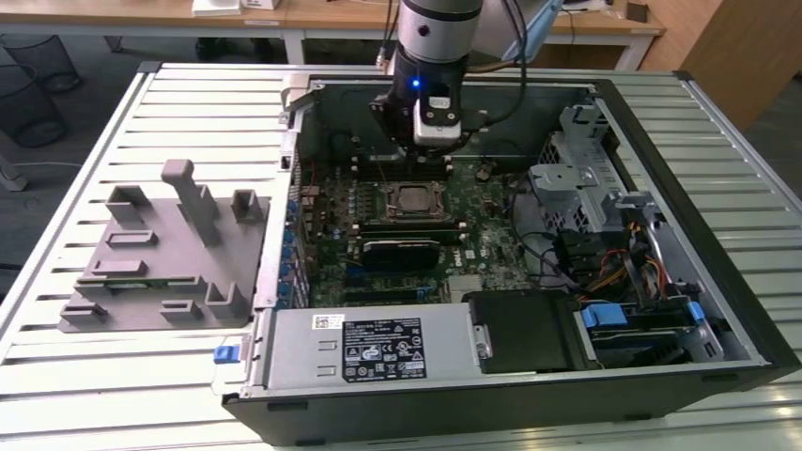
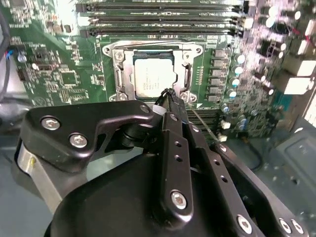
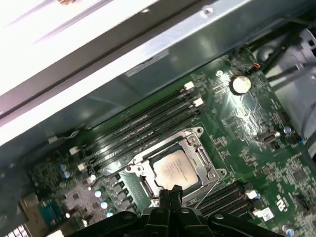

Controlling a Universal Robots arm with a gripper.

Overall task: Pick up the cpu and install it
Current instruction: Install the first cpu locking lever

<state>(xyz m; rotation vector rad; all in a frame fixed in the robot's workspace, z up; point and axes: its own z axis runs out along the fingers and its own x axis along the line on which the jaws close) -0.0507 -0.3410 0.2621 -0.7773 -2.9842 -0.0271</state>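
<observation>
Plainly, both wrist views: cpu (image 2: 153,76) in socket (image 2: 148,49).

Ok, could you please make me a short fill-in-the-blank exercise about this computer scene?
The cpu sits in the socket on the ___ motherboard. The gripper holds ___. The grey fixture stands at the exterior view's ___ of the computer case.
Missing words: green; nothing; left.
</observation>
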